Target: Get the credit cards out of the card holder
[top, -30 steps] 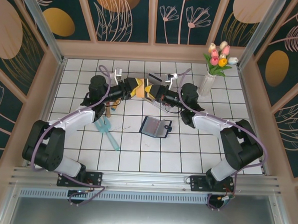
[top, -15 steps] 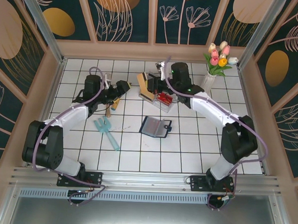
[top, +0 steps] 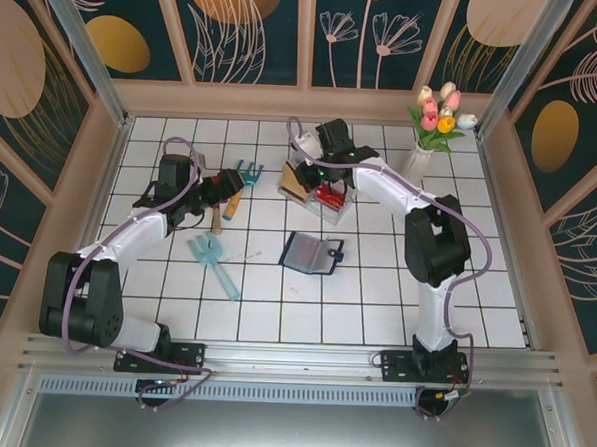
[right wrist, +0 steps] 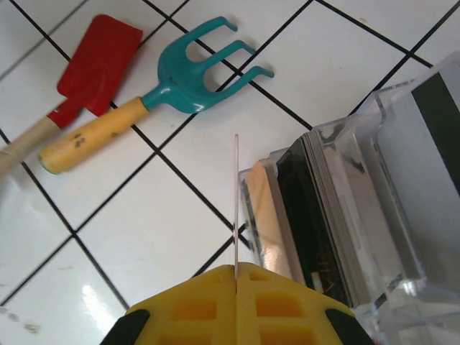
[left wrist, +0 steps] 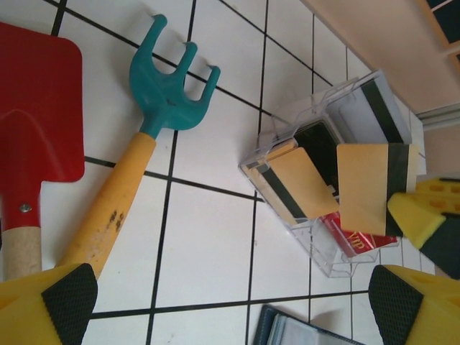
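Over at the clear plastic box, my right gripper is pressed together on the tan credit card, seen edge-on as a thin, rigid sliver; a second ago both my grippers met on it mid-table, and since then my left gripper has let go, spread wide and backed off over the toy rake with its teal plastic tines and scuffed orange handle; so I judge the handover done and only the drop left; a second tan card, black-striped, already leans in the glossy box, with a red card below it; the card holder lies open and flat on the white tiles, well apart from the box, its pockets blue-grey; whether more cards are inside it I cannot tell.
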{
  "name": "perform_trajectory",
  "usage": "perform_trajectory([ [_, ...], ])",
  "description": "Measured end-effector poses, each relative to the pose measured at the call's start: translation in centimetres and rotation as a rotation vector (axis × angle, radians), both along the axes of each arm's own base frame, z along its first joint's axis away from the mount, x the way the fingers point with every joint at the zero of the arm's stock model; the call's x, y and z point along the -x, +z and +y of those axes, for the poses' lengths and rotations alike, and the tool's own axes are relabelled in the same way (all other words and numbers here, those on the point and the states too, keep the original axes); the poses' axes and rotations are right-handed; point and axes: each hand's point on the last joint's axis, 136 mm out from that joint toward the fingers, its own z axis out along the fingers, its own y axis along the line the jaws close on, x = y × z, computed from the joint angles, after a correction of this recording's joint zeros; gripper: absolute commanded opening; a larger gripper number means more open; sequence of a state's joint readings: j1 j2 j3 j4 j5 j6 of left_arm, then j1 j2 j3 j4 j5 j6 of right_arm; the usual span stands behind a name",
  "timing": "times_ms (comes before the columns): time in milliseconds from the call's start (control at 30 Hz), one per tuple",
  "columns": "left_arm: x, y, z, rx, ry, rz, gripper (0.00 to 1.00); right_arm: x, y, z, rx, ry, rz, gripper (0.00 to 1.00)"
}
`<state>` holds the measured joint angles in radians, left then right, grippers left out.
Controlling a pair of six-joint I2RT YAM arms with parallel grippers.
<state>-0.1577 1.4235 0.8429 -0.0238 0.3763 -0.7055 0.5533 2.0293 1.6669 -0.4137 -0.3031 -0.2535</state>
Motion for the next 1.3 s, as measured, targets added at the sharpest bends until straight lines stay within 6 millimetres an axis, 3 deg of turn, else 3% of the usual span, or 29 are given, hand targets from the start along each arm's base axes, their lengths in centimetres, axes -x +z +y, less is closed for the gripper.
perform_trajectory([
  [333,0.5,-1.1,-0.1,-0.016,-0.022,0.026,0.99,-1.2,-2.7,-0.2,0.122,0.056,-0.001,0.00],
  [800,0.8,-1.6,-0.8,0.006,-0.061,0.044,0.98,-0.5,-4.2,-0.4,0.199,0.120,0.036,0.00],
  [1067,1.5,-3.8,-1.7,0.045,-0.109,0.111,0.98,-0.8,-5.1,-0.1,0.228,0.138,0.038,0.00],
  [1300,1.6,-3.7,-2.1,0.063,-0.128,0.108,0.99,-0.8,-6.0,0.5,0.263,0.153,0.027,0.00],
])
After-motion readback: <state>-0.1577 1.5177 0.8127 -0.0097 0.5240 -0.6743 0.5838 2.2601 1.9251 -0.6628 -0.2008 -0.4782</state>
